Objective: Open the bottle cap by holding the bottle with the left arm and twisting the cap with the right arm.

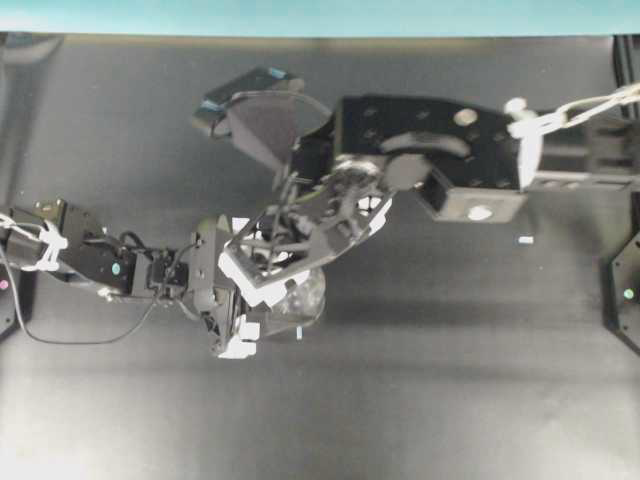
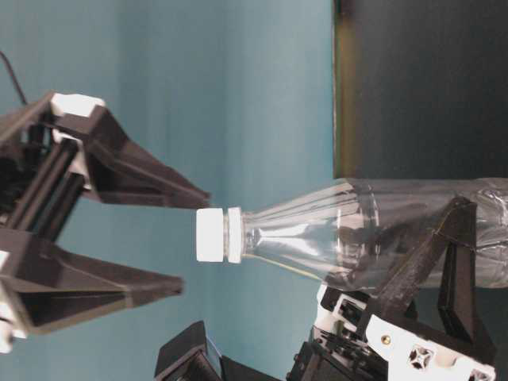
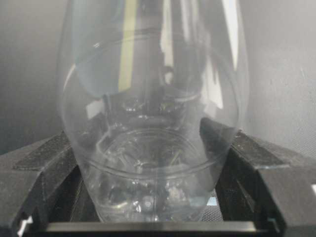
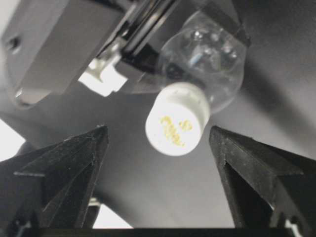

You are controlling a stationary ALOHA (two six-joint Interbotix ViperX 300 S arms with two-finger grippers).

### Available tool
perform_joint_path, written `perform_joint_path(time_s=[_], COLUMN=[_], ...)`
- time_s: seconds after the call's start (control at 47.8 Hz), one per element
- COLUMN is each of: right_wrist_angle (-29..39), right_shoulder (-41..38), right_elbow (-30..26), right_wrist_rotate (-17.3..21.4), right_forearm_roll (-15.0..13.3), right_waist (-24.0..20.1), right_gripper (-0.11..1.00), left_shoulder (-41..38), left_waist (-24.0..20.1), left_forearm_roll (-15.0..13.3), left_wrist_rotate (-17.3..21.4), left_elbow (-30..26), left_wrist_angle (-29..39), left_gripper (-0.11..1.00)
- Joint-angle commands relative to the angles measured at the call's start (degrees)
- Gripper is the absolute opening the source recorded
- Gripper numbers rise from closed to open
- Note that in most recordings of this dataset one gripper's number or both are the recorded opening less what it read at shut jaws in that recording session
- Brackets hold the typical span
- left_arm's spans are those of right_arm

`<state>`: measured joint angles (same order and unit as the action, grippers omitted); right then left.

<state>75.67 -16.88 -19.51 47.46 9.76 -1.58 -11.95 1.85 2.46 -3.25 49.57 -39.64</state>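
The clear bottle (image 2: 381, 230) stands upright on the table. My left gripper (image 3: 153, 170) is shut on its round body, with a black finger (image 3: 47, 163) pressed against each side. Its white bottle cap (image 4: 177, 118) is on the neck and points at my right gripper (image 4: 158, 138). That gripper is open; its two fingertips (image 2: 198, 194) stand wide to either side of the cap's end without touching it. From overhead the right arm (image 1: 430, 150) reaches in from the right and covers most of the bottle (image 1: 308, 295), and the left arm (image 1: 90, 262) comes in from the left.
A tiny white fleck (image 1: 525, 240) lies on the dark table (image 1: 450, 380) to the right of the arms. Black arm bases sit at the left edge and the right edge (image 1: 625, 290). A teal wall (image 1: 320, 15) runs along the back.
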Motion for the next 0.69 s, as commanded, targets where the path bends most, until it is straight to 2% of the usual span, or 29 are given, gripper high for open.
perform_joint_path(time_s=[0.0,0.105,0.188,0.376,0.585,0.669], right_wrist_angle=[-0.2,-0.2,-0.2,0.3,2.4,4.6], right_shoulder=[-0.2,-0.5,-0.6,-0.8,-1.5,-2.1], right_elbow=[-0.7,-0.7,-0.7,-1.0,-2.9,-4.2], right_wrist_rotate=[0.4,0.4,0.4,-1.2,-5.8,-9.4], right_forearm_roll=[0.0,-0.1,-0.1,0.1,0.3,0.3], right_waist=[1.5,1.6,1.7,1.7,1.8,2.2], right_gripper=[0.78,0.75,0.67,0.38,0.38,0.38], left_shoulder=[0.2,0.2,0.2,0.2,0.2,0.2], left_waist=[0.3,0.2,0.2,0.3,0.0,-0.1], left_forearm_roll=[0.2,0.2,0.2,0.2,0.2,0.2], left_wrist_rotate=[0.2,0.5,0.6,0.6,0.7,0.7], left_elbow=[-0.1,0.0,0.0,0.0,0.2,0.0], left_wrist_angle=[0.2,0.9,1.4,1.7,1.7,1.7], left_gripper=[0.8,0.8,0.8,0.8,0.8,0.8])
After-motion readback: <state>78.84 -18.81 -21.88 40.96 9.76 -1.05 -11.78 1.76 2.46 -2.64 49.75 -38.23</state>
